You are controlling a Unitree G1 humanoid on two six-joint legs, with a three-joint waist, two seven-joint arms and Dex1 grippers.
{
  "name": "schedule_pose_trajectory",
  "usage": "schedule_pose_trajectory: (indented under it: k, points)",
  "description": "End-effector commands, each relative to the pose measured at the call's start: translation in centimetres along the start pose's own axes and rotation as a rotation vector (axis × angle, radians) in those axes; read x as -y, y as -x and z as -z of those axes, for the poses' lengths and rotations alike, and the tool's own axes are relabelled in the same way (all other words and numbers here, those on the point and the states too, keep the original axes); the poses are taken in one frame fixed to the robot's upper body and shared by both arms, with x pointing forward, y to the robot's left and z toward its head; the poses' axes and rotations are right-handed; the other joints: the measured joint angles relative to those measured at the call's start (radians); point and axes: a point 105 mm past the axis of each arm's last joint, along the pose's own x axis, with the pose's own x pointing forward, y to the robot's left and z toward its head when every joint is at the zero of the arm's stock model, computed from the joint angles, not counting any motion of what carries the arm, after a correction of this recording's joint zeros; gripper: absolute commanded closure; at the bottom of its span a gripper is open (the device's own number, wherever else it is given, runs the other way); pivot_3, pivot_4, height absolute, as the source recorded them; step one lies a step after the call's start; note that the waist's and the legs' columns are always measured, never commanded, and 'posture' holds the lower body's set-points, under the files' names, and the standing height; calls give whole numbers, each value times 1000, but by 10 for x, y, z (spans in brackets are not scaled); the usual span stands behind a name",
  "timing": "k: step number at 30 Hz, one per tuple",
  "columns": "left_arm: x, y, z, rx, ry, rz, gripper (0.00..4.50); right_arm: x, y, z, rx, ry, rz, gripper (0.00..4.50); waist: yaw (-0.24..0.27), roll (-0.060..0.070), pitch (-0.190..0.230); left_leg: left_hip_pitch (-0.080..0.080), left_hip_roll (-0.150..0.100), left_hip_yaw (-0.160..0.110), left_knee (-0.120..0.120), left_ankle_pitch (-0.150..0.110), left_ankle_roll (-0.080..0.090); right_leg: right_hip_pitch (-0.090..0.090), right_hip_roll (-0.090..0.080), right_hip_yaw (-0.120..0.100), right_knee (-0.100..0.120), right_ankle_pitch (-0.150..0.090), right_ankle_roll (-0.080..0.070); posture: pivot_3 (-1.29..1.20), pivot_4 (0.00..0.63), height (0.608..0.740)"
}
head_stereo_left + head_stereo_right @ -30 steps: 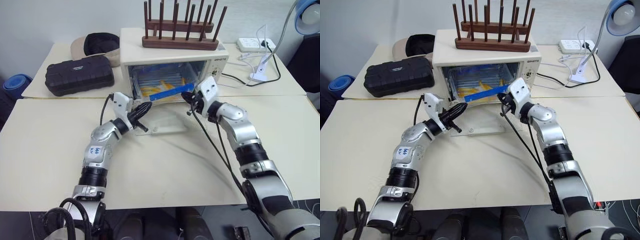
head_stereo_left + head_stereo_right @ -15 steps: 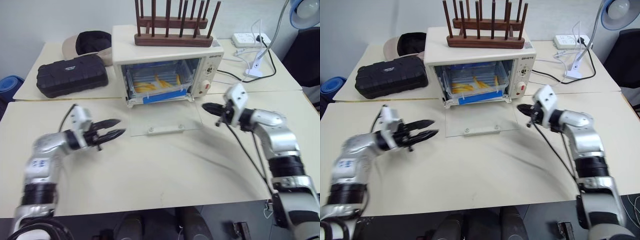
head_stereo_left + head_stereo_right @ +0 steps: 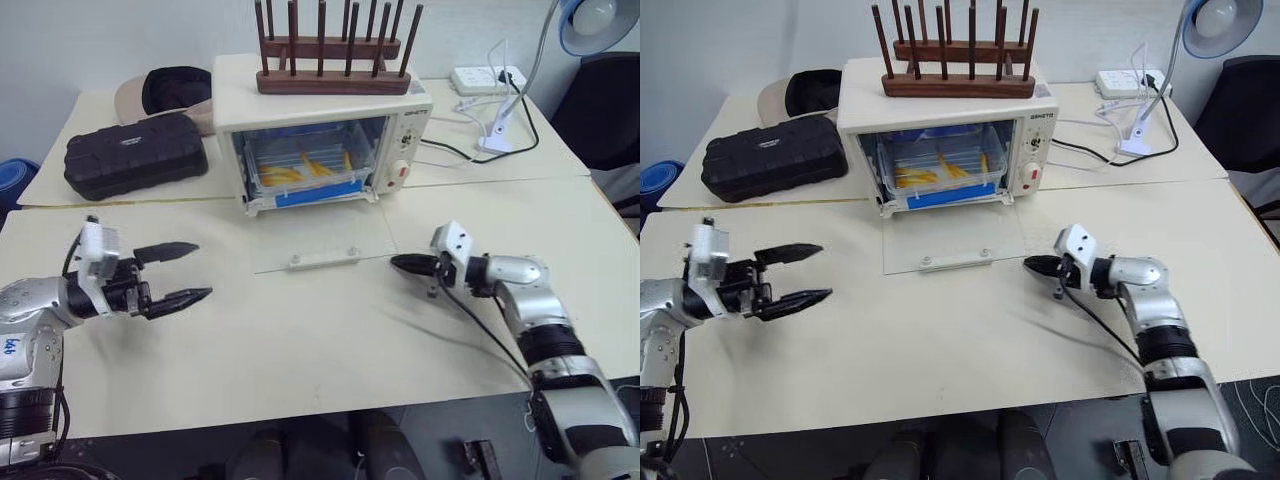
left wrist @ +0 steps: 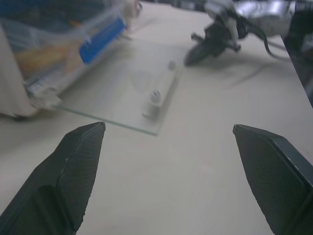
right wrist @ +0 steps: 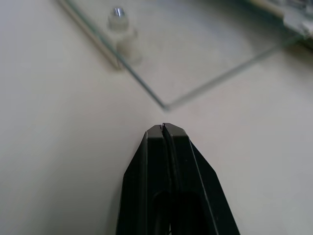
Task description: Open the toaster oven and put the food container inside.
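Note:
The cream toaster oven point(image 3: 318, 110) stands at the back of the table with its glass door point(image 3: 320, 238) folded flat down and the white bar handle point(image 3: 322, 260) at the door's front edge. Inside on the rack lies the food container point(image 3: 305, 170), clear with a blue strip and yellow strips showing through. My left gripper point(image 3: 185, 271) hovers open and empty over the table to the left of the door. My right gripper point(image 3: 396, 263) is shut with nothing in it, its tip just off the door's front right corner point(image 5: 165, 105).
A black ribbed hard case point(image 3: 136, 154) and a cap point(image 3: 165, 90) lie at the back left. A wooden peg rack point(image 3: 330, 52) sits on the oven. Cables, a power strip point(image 3: 484, 78) and a lamp base point(image 3: 496, 142) are at the back right.
Both arms drew back from the oven mouth toward me, leaving the container inside. The left gripper swung out left and opened wide. The right gripper sank toward the table, still shut.

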Motion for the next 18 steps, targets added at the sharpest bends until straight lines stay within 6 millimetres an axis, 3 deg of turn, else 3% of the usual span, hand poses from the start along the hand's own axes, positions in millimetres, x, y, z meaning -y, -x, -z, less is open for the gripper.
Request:
schedule_pose_trajectory:
  k: [1,6,8,10,13,16,18]
  points:
    - [-3,9,-17,107,3,-97,59,19,1,-57,291,75,91,4500,1,0,0,0,0,-2,0,0,0,0,-1,0,0,0,0,0,150,740]
    - [0,14,-22,160,20,-169,59,29,10,-105,511,54,148,4500,9,1,0,-1,0,-8,0,0,-1,0,-3,0,-1,0,1,0,150,740]
    - [3,17,-17,131,4,-177,59,31,19,-130,602,52,157,4500,14,1,1,-1,0,-9,0,0,-1,0,-3,0,-1,0,1,0,150,740]
    - [4,20,-7,67,-29,-189,59,22,26,-139,588,75,105,4500,21,2,1,-1,0,-9,0,0,-1,0,-4,0,-1,0,1,0,150,740]
    - [5,23,4,-15,-71,-190,59,7,33,-128,480,74,16,4500,32,2,1,-1,-1,-8,0,-1,-1,0,-3,0,-2,0,1,0,150,740]
    - [7,24,19,-126,-101,-173,0,-15,48,-100,308,105,-95,3971,46,1,1,-1,-2,-4,0,-1,1,1,-3,-1,-5,0,1,0,150,740]
    - [10,26,24,-152,-119,-155,0,-28,58,-82,231,135,-138,3344,50,1,1,-2,-2,-2,0,-2,2,1,-2,-1,-5,0,1,0,150,740]
